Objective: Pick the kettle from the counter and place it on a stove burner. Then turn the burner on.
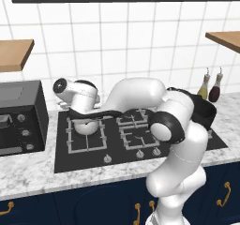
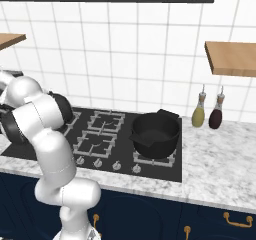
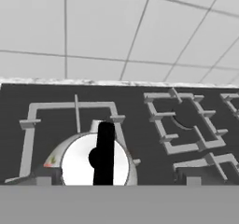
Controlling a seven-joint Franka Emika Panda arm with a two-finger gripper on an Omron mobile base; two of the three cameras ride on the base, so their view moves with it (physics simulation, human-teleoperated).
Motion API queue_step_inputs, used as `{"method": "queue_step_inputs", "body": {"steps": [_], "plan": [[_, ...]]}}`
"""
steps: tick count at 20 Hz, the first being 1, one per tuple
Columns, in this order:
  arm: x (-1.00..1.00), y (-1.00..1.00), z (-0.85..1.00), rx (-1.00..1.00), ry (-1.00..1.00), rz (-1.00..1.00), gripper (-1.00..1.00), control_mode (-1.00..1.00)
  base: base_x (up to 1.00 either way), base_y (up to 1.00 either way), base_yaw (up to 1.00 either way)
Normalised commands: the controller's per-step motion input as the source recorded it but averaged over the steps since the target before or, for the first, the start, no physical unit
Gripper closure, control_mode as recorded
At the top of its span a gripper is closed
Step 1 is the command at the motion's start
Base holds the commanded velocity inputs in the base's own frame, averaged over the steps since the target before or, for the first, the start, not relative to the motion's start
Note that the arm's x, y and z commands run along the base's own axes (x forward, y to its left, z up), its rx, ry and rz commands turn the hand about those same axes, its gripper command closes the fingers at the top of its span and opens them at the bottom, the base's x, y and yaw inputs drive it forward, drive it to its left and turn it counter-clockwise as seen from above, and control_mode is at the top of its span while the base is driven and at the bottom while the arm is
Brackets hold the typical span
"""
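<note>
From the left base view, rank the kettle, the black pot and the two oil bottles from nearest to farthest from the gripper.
1. Kettle: directly beneath the gripper, on the large left burner.
2. Black pot: on the stove's right side, behind the arm.
3. Bottles: on the counter by the wall, beyond the pot; too close together to rank.

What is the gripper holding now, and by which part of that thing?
Nothing. The gripper is open above the small round white kettle, which sits on the wide grey metal grate of the stove burner; its black handle is free.

Home kitchen: gas stove (image 2: 165, 171), tiled wall (image 2: 125, 49), marble counter (image 2: 220, 169).
</note>
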Motion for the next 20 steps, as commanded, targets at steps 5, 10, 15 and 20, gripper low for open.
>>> {"method": "queue_step_inputs", "body": {"steps": [5,10,15,20], "plan": [[-0.88,-0.65,0.06,0.11,0.17,-0.08,-1.00,-1.00,0.00,0.00,0.00],[-1.00,-0.94,-1.00,0.04,0.51,-0.07,-1.00,-1.00,0.00,0.00,0.00],[-0.90,-0.63,-0.82,0.12,0.33,-0.01,-1.00,-1.00,0.00,0.00,0.00],[-0.08,0.05,-0.73,0.14,0.06,0.00,-1.00,-1.00,0.00,0.00,0.00]]}}
